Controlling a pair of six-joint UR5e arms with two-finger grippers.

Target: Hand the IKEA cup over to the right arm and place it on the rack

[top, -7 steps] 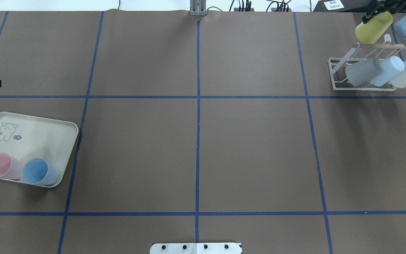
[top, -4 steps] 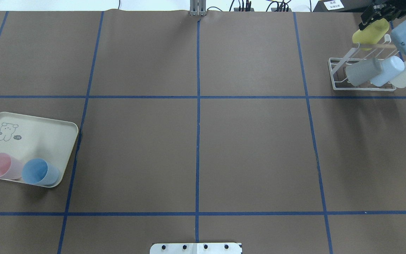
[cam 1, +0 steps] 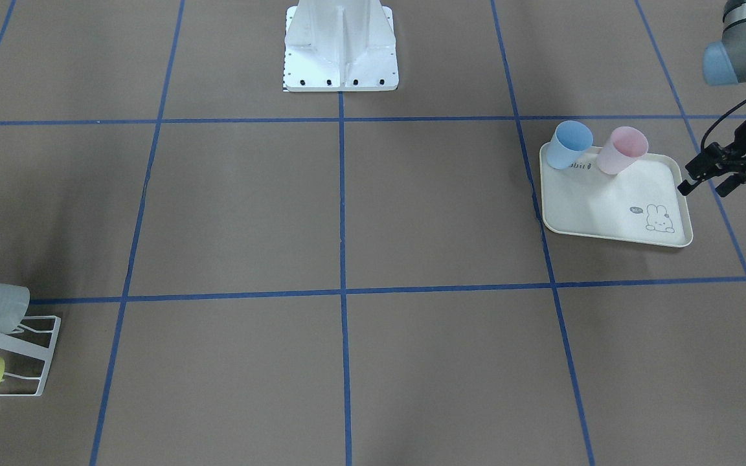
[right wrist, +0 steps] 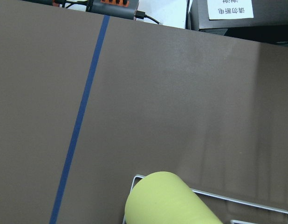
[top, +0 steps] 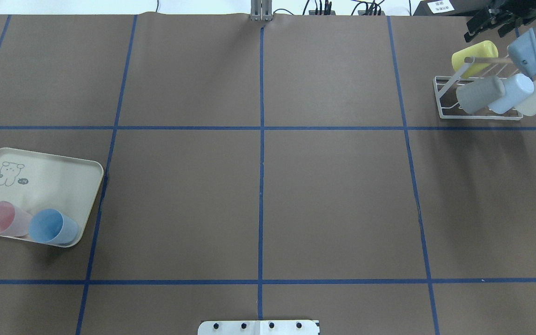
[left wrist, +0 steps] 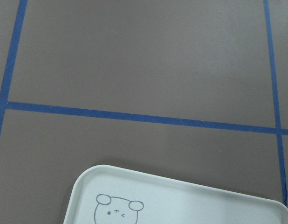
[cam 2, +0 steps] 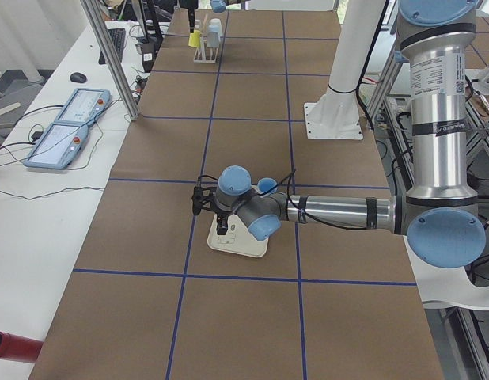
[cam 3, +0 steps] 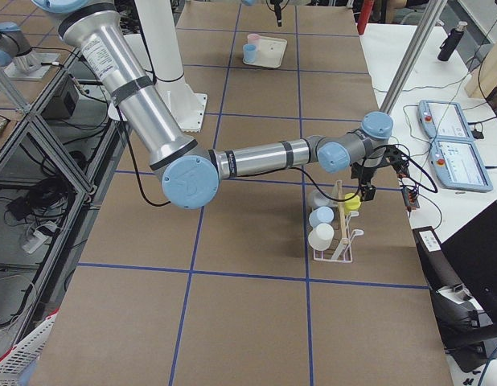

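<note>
Where it rests on the wire rack, smooth tapered yellow cup.

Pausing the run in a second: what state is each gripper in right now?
Left gripper: open, holding nothing.
Right gripper: open, holding nothing; the yellow cup sits on the rack.

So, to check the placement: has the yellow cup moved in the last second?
Yes. In the overhead view the yellow cup has shifted left and down onto the rack; the right gripper no longer holds it.
</note>
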